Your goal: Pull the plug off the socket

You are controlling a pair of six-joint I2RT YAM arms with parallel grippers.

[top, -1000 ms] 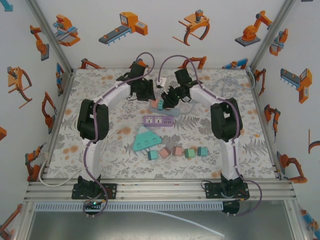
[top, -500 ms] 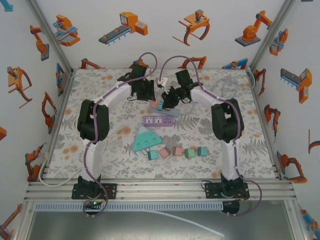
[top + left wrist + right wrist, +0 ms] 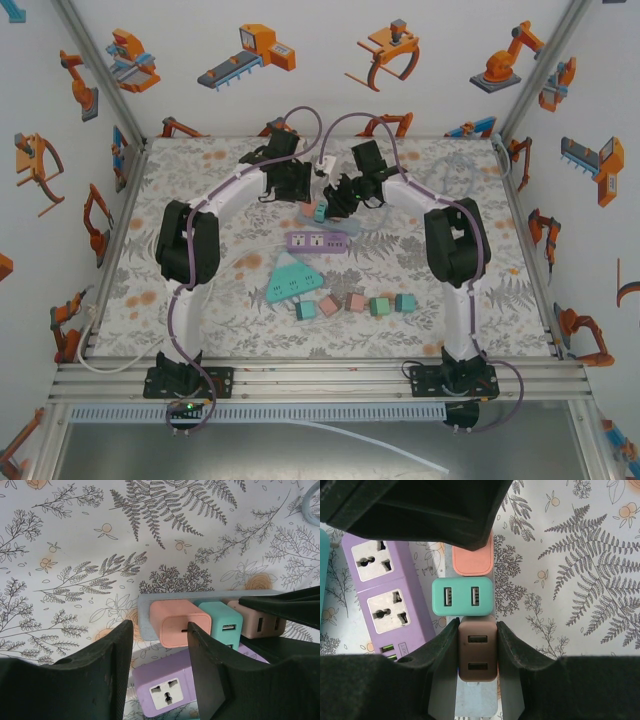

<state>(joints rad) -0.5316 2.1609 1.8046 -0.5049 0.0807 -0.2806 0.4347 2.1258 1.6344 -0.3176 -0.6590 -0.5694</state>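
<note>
A grey socket strip point(image 3: 475, 700) carries three plugs in a row: salmon point(image 3: 472, 562), teal point(image 3: 462, 596) and brown point(image 3: 477, 650). My right gripper point(image 3: 477, 625) is shut on the brown plug, one finger on each side. My left gripper point(image 3: 160, 625) hangs open over the salmon plug point(image 3: 177, 622), which lies just beyond its fingertips; its left finger stands apart from the plug. In the top view both grippers meet over the plugs point(image 3: 316, 210) at mid-table, left gripper point(image 3: 303, 195) on the left, right gripper point(image 3: 338, 200) on the right.
A purple power strip point(image 3: 317, 241) lies just in front of the grippers, and also shows under the left fingers point(image 3: 167, 687). Nearer lie a teal triangular strip point(image 3: 290, 281) and a row of several loose plug cubes point(image 3: 355, 302). Cables loop at the back.
Both grippers and the plug cluster have barely moved. The right gripper's hold on the brown plug is unchanged.
</note>
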